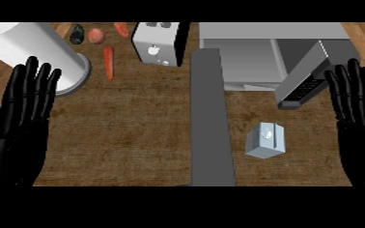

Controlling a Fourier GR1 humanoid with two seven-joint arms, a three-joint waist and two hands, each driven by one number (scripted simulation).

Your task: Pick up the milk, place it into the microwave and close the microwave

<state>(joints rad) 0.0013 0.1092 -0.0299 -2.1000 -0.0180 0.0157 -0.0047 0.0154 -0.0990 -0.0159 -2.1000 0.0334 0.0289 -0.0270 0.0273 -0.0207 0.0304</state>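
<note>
So the small pale-blue milk carton [266, 140] is standing upright on the brown wood-grain counter [128, 145], lower right of the frame, just right of the long grey bar [211, 121] running down the middle. The black right hand [348, 99] is at the right edge, fingers straight and slightly spread, holding nothing. The carton sits down and to the left of it, well apart. The black left hand [28, 104] rests at the left edge, also with its fingers spread, and it's much farther off, so I'd say the right hand is the one to grab it.

The grey microwave [249, 53] is at upper right, directly above the carton, with its door [314, 72] swung open.

Count: one carton, one microwave, two hands.
</note>
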